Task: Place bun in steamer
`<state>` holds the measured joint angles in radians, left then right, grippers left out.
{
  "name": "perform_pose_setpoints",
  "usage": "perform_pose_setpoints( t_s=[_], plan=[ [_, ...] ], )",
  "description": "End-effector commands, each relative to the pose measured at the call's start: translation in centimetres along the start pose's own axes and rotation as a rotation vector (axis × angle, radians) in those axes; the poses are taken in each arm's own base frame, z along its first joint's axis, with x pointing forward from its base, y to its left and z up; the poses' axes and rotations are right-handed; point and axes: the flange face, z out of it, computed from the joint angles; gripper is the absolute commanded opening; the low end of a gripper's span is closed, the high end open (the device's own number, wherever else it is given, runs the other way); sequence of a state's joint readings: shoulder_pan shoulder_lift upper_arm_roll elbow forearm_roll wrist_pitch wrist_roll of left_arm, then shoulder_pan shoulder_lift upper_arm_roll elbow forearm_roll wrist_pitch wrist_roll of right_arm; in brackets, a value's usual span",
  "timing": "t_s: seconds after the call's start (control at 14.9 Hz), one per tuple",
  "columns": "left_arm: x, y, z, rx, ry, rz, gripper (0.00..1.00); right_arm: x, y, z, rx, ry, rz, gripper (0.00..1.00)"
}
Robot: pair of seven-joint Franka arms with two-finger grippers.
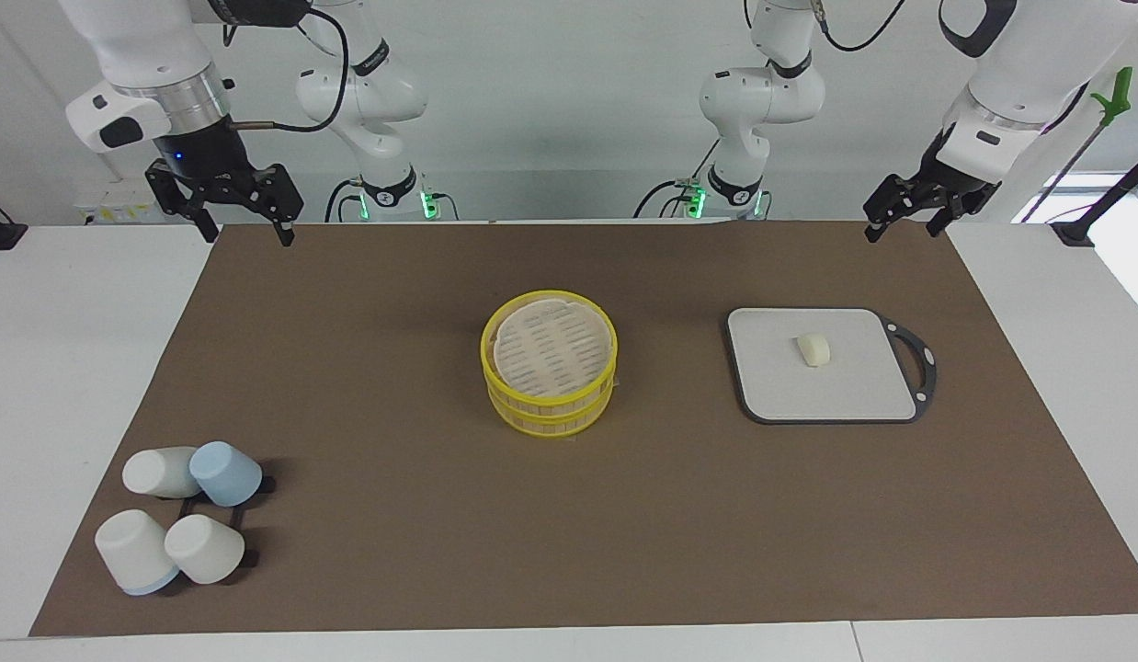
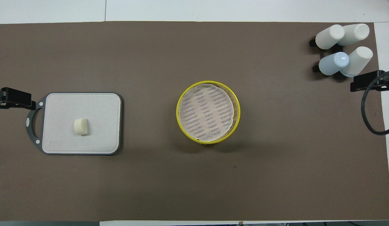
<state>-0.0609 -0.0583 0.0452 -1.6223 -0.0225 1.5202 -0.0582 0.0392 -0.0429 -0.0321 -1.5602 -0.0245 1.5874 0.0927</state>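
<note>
We see the bun (image 1: 814,349) lying on the grey board (image 1: 762,386), toward the left arm's end of the table. The steamer (image 1: 550,372) sits in the middle of the brown mat (image 1: 394,368), well apart from the board. It has no lid on top, so the inside is open.

Our left gripper (image 1: 903,226) hangs in the air over the mat's side edge at the left arm's end, and its fingers are wide apart with nothing in them. Our right gripper (image 1: 244,222) hangs over the matching side edge at the right arm's end, fingers wide apart and empty. Both arms wait.

What could go wrong? The bun is small and soft. If we squeeze too hard, we think it gets squashed. If we pinch too lightly, it may slip and roll off the board. There is no lid to lift first, so the bun can go straight in. The cups (image 1: 178,529) are well apart, so we do not worry about them.
</note>
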Motion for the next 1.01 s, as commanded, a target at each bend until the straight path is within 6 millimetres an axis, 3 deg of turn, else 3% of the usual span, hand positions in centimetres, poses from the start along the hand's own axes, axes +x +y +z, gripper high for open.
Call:
perform_pose_setpoints(
  t_s=[0.0,0.2,0.34,0.4,0.47,0.54,0.74,0.8,0.94],
  plan=[
    [-0.1,0.0,-0.5,0.020,-0.001,0.012,1.00,0.0,0.4,0.1,0.011,0.001,-0.018,1.00],
    [0.0,-0.1,-0.3,0.020,-0.001,0.011,1.00,0.1,-0.5,0.3,0.020,0.005,-0.022,1.00],
    [-0.1,-0.1,-0.4,0.019,-0.001,0.009,1.00,1.4,-3.4,2.1,0.085,-0.007,-0.005,1.00],
    [-0.1,-0.1,-0.3,0.020,-0.003,0.009,1.00,1.9,-6.4,3.1,0.087,-0.017,0.016,1.00],
    [-0.2,-0.2,-0.4,0.019,-0.001,0.008,1.00,2.0,-11.5,3.2,0.091,-0.017,0.056,1.00],
    [-0.1,-0.3,-0.4,0.019,0.000,0.008,1.00,1.8,-15.2,3.5,0.083,-0.017,0.094,1.00],
    [-0.5,-0.7,0.9,0.016,0.018,0.019,1.00,1.2,-29.5,6.5,0.006,0.033,0.030,1.00],
    [-0.8,-0.8,2.5,0.015,0.026,0.026,1.00,0.7,-33.8,8.1,0.017,0.033,0.064,1.00],
    [-1.9,-1.8,6.7,0.011,0.034,0.025,1.00,-0.7,-39.8,10.9,0.040,0.063,0.108,1.00]
  ],
)
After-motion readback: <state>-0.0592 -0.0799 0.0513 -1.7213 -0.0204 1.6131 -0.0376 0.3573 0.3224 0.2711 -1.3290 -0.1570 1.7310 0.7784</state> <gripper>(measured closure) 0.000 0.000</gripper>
